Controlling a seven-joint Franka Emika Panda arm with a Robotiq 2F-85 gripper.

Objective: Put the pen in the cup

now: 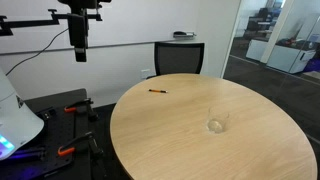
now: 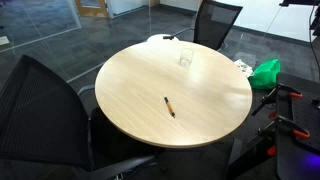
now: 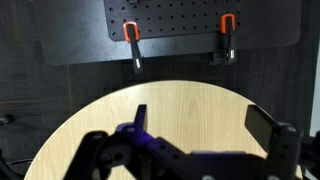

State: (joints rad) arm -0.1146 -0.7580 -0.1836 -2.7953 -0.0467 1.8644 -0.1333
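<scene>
The pen lies flat on the round light-wood table, near its far left edge; it also shows in an exterior view as a thin dark stick with an orange part. The clear cup stands upright toward the table's middle-right, and near the far edge in an exterior view. My gripper hangs high above the floor left of the table, far from both. In the wrist view its fingers are spread wide and empty over the table's edge. Pen and cup do not show in the wrist view.
A black office chair stands behind the table; another chair stands close in an exterior view. A green object lies beside the table. A black perforated board with orange clamps is mounted beside the table at about its height. Glass walls surround.
</scene>
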